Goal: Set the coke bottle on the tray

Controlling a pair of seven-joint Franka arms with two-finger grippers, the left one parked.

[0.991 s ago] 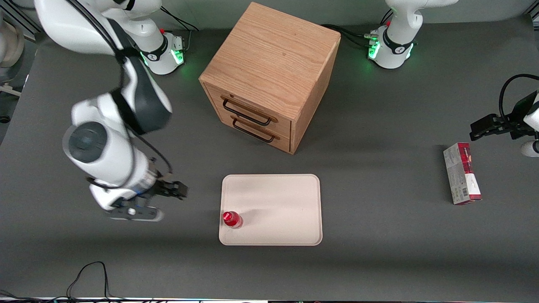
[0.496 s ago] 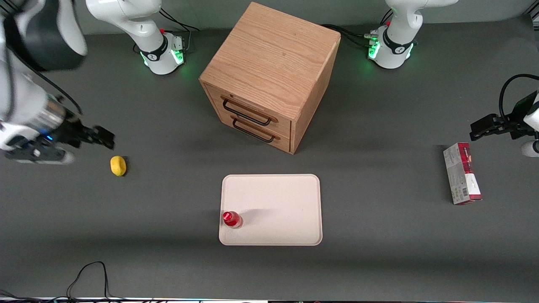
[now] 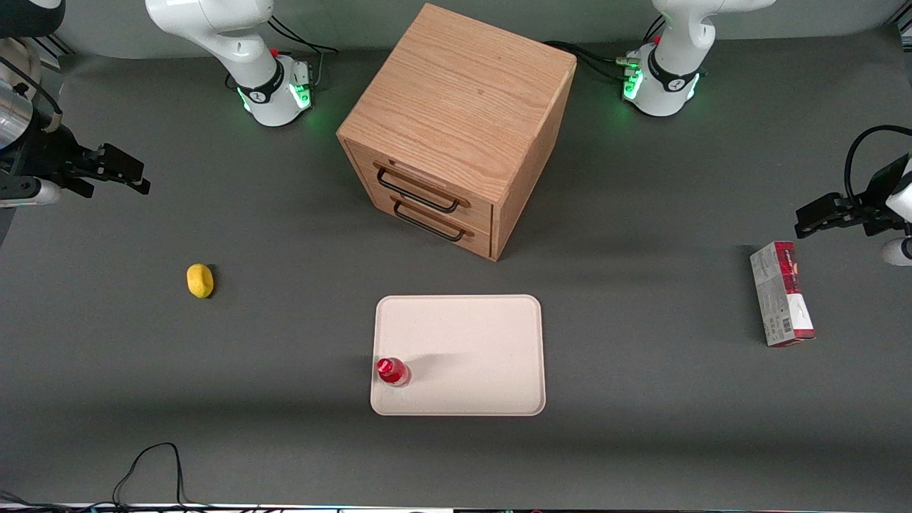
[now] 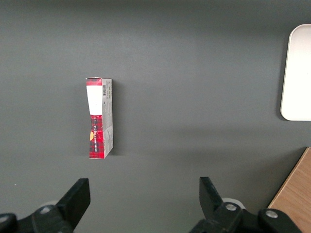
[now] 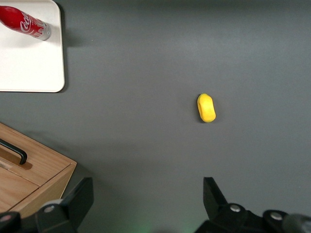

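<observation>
The coke bottle [image 3: 392, 371], small and red with a red cap, stands upright on the cream-white tray [image 3: 470, 335], at the tray's near corner toward the working arm's end. It also shows in the right wrist view [image 5: 23, 22] on the tray [image 5: 29, 63]. My right gripper [image 3: 117, 171] is open and empty, held high above the table at the working arm's end, far from the tray. In the right wrist view the gripper [image 5: 148, 199] has its two dark fingers spread wide over bare table.
A wooden two-drawer cabinet [image 3: 456, 128] stands farther from the camera than the tray. A yellow lemon [image 3: 200, 280] lies on the table toward the working arm's end. A red-and-grey carton [image 3: 781, 293] lies toward the parked arm's end.
My right gripper has drawn away from beside the tray, up and out toward the working arm's end of the table, uncovering the lemon. The bottle has stayed on the tray.
</observation>
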